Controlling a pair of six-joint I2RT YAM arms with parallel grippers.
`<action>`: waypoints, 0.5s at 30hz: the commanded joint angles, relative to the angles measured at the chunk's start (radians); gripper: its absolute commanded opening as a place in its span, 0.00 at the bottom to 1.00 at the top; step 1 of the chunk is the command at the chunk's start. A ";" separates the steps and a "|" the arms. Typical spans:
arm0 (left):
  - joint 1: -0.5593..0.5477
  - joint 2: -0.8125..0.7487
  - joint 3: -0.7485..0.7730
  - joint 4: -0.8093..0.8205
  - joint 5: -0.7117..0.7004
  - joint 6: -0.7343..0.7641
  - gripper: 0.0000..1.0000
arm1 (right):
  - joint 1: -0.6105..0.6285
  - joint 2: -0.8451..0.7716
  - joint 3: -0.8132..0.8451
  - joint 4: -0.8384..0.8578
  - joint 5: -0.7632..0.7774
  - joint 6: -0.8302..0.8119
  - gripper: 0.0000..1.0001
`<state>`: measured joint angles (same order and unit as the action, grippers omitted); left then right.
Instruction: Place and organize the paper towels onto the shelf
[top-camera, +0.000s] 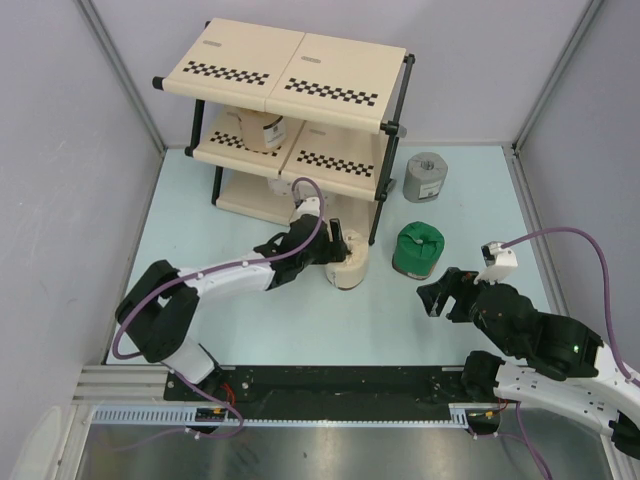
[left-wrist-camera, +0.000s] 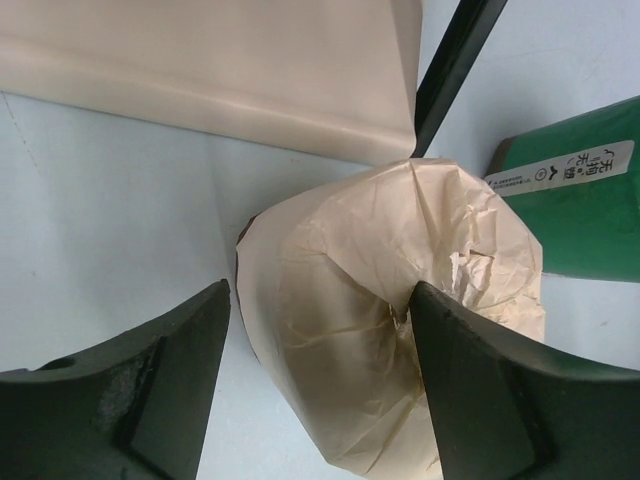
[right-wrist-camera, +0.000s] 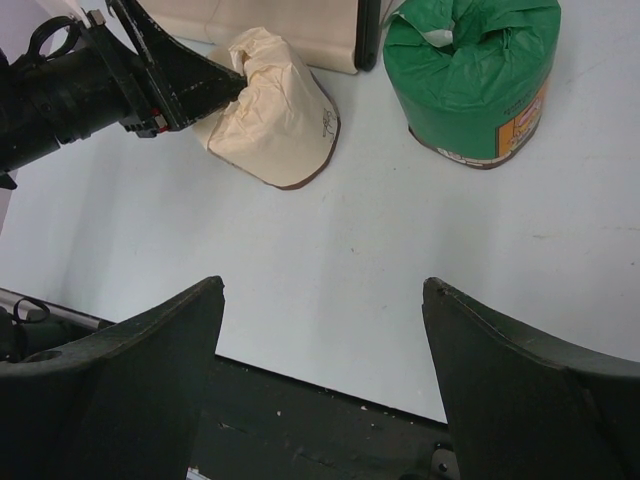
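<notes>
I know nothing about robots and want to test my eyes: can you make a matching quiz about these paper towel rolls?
1 green roll
2 grey roll
3 near tan roll
4 far tan roll

A on the shelf, middle tier
B at the left hand
C beside the shelf's right post
D closest to the right hand

Pairs: 1-D, 2-C, 3-B, 4-A

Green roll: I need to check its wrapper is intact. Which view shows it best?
Right wrist: the green roll is nearly whole, twisted top and label showing. Top external shows the roll small, from above. Left wrist catches only one edge with a label strip.
</notes>
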<state>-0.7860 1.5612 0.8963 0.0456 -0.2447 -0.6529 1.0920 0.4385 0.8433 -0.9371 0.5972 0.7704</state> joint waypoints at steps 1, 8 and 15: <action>-0.009 0.014 0.044 -0.065 -0.025 0.022 0.75 | 0.006 -0.003 0.000 0.006 0.030 0.013 0.85; -0.013 0.037 0.052 -0.092 -0.027 0.029 0.73 | 0.008 0.000 0.002 0.006 0.032 0.015 0.85; -0.016 0.072 0.084 -0.098 -0.002 0.030 0.71 | 0.012 -0.007 0.002 0.003 0.033 0.020 0.85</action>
<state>-0.7921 1.6043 0.9417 -0.0120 -0.2558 -0.6460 1.0969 0.4385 0.8433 -0.9371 0.5983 0.7723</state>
